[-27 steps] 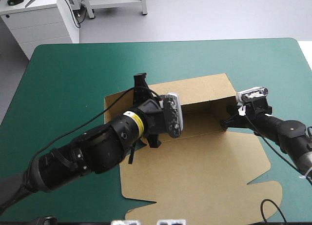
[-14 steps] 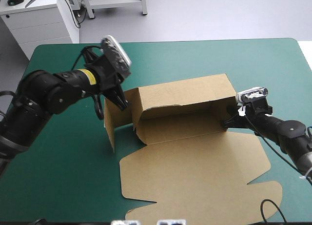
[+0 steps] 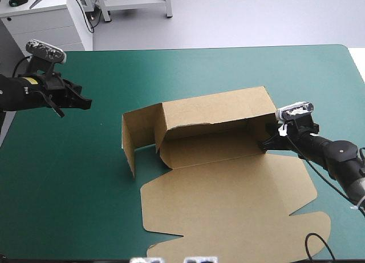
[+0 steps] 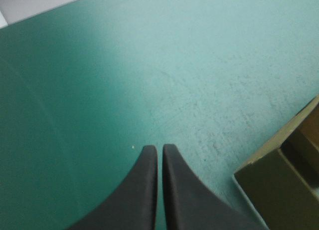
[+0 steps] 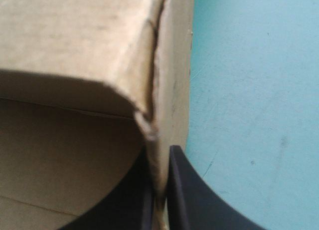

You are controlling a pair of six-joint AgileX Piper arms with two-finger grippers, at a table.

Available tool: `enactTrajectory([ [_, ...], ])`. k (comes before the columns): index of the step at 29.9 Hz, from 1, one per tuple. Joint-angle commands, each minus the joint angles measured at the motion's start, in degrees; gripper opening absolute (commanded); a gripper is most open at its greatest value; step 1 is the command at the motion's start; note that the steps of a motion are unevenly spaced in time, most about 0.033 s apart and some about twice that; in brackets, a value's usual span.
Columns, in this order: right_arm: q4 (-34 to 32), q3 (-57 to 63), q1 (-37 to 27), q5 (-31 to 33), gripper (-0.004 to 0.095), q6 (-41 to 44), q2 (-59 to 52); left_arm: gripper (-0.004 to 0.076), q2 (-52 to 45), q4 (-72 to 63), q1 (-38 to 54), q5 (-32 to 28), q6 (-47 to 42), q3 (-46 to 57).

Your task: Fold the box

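Far left, over the teal-green table cover [image 3: 228, 69], the left gripper [image 3: 85, 103] hangs well apart from everything. Its two broad black fingers [image 4: 142, 190] are pressed together into one point, with nothing between them, only bare cover beneath and a corner of board off to one side.

Moving right to the middle of the table, here's the box [image 3: 228, 183], a cut sheet of brown board, half raised. Its left wall [image 3: 134, 140] stands upright but swings outward, loose, with a small flap [image 3: 162, 152] curling in at its foot. The long far wall [image 3: 214, 109] is up and leaning over the floor of the tray. The big lid panel [image 3: 239, 211] lies flat towards the near edge.

Further right, the right wall [image 3: 259, 129] is up too, and the right gripper [image 3: 267, 142] has it. The wrist view shows the black fingers [image 5: 182, 190] nearly closed with the board's edge [image 5: 159, 140] pinched between them, right at the box's near right corner.

So I'd say we're in the wall-raising step: three walls up, none locked. The right side looks anchored. The next move probably belongs to the free left gripper, which would have to cross to that splayed left wall, square it to the far wall and tuck its flap inside. It'll need a gentle push, or the whole sheet may slide against the right gripper's pinch.
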Motion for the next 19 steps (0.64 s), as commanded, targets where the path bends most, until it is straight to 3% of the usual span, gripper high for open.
enactTrajectory([
  [1,0.9,-1.5,-0.1,-0.7,-0.0013,0.6,-1.5,0.0016,-1.8,-3.0,3.3,-2.6,0.5,1.7],
  [8,0.7,-1.5,-0.1,0.9,-0.0013,0.9,-2.6,0.0016,-1.8,-3.9,6.4,-5.1,0.5,5.4],
  [11,-2.6,-1.8,-0.1,1.9,-0.0012,4.1,-4.4,0.0016,-2.1,-3.9,6.4,-5.5,0.5,5.4],
  [14,-12.0,-3.9,-0.1,4.6,-0.0012,13.2,-6.2,0.0016,-2.9,-3.8,6.4,-5.9,0.5,5.4],
  [19,-29.9,-11.9,-0.1,14.6,-0.0012,33.0,-8.2,0.0013,-4.0,-3.7,6.4,-6.1,0.5,5.4],
])
